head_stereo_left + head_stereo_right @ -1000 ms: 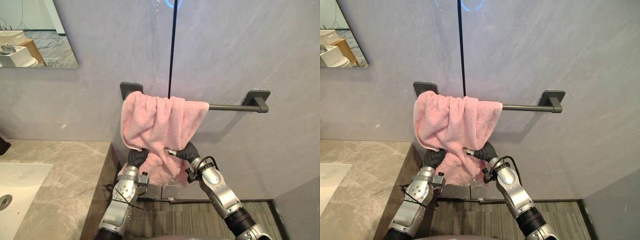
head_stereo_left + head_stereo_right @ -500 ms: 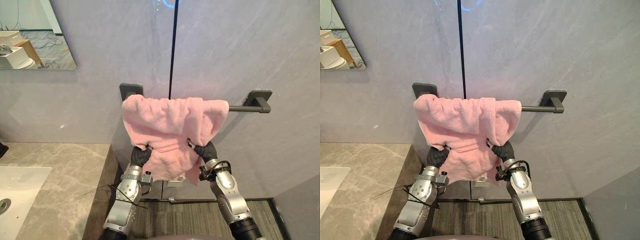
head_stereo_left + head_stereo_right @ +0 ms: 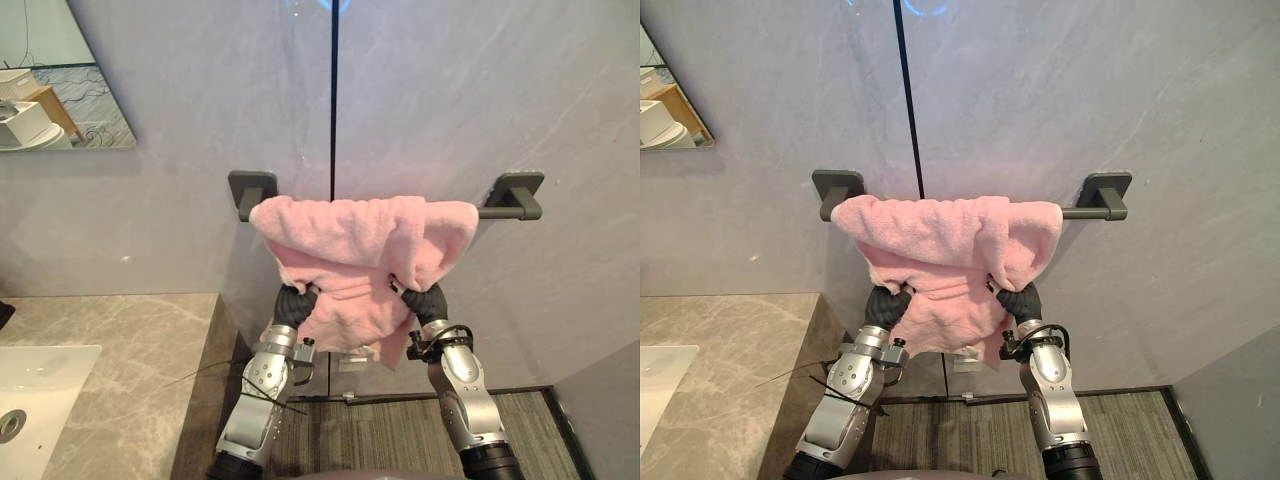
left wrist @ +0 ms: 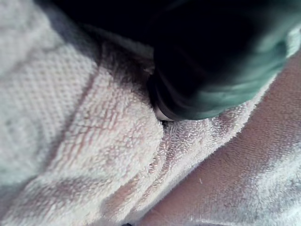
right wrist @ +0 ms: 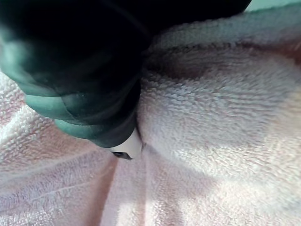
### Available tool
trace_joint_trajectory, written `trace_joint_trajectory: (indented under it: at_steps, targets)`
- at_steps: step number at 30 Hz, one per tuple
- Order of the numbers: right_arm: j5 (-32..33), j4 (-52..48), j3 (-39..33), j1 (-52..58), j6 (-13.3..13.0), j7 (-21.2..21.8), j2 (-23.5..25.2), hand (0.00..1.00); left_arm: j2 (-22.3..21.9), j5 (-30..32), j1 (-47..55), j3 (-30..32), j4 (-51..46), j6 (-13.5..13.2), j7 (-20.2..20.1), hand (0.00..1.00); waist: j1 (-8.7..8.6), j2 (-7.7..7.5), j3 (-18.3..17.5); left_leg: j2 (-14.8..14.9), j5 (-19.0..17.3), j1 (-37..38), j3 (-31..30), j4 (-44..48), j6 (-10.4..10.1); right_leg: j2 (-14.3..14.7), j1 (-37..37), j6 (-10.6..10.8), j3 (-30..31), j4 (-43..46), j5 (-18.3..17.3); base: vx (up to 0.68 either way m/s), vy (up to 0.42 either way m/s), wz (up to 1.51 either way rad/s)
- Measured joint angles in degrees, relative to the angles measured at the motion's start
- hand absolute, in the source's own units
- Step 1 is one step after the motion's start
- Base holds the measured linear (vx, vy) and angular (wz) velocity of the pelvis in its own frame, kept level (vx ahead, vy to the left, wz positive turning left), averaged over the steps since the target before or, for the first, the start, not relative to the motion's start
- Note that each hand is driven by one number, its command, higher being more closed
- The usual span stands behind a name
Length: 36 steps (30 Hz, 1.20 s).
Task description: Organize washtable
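Observation:
A pink towel [image 3: 360,235] hangs bunched over a dark towel bar [image 3: 497,210] on the grey wall and covers most of the bar's length. My left hand [image 3: 293,305] reaches up into the towel's lower left folds. My right hand [image 3: 428,302] reaches up into its lower right folds, well left of the bar's right end. The dark wrist covers and bits of the pale fingertips stick out of the cloth. In the left wrist view the dark cover [image 4: 211,56] lies against pink terry cloth [image 4: 94,141]. The right wrist view has the same: cover [image 5: 80,70] against towel [image 5: 211,117].
A marble counter [image 3: 120,350] with a white sink [image 3: 30,395] lies at the lower left. A mirror [image 3: 50,90] hangs at the upper left. Striped floor [image 3: 370,440] shows below the towel, between my arms.
The towel has been spread to the right along the bar, from a bunch at the left end to nearly its full length. My right hand moved right with it; the left moved a little right too.

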Motion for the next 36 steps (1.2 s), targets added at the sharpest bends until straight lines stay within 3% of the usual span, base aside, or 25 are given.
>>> trace_joint_trajectory:
  at_steps: [7,20,21,22,36]
  targets:
    - [0.0,0.0,-1.1,0.0,-1.1,-0.2,0.2,1.00,-0.3,0.0,-1.1,-0.7,0.0,0.6,-0.2,1.00,-1.36,0.28,0.0,0.1,-0.1,-0.3,0.2,0.0,0.1,0.1,0.0,0.0,0.2,-0.1,0.0,0.00,-0.001,-0.01]
    - [-0.8,1.0,-2.4,0.7,-1.3,-0.9,0.2,1.00,-0.5,-0.4,-1.9,-1.7,4.4,1.0,-0.2,1.00,-1.42,1.10,-0.2,0.2,-0.5,-0.6,1.0,0.1,0.2,0.0,-0.7,0.0,1.1,-0.1,0.0,-0.01,-0.003,-0.03]
    - [-1.0,1.0,-2.4,0.7,-1.4,-1.1,0.2,0.00,-0.7,-0.5,-1.9,-1.6,5.2,1.0,-0.2,1.00,-1.42,1.10,-0.2,0.2,-0.5,-0.7,1.0,0.1,0.2,0.0,-0.7,0.0,1.1,-0.1,0.0,0.00,0.000,0.00]
    - [-1.4,1.2,-2.5,0.7,-1.5,-1.4,0.2,0.00,-0.9,-1.0,-1.8,-1.6,5.7,1.1,-0.2,0.00,-1.41,1.08,-0.2,0.2,-0.5,-0.6,0.9,0.1,0.2,0.0,-0.7,0.0,1.1,-0.1,0.0,0.00,0.000,0.00]
    - [-3.2,3.9,-8.7,3.2,-1.9,-6.4,0.2,0.00,-0.8,-3.3,1.6,1.6,8.0,1.1,1.4,0.00,-1.26,0.63,-0.4,0.2,-0.5,-0.3,1.0,-0.1,0.2,-0.2,-0.7,0.0,1.2,-0.1,0.0,-0.01,-0.005,0.00]
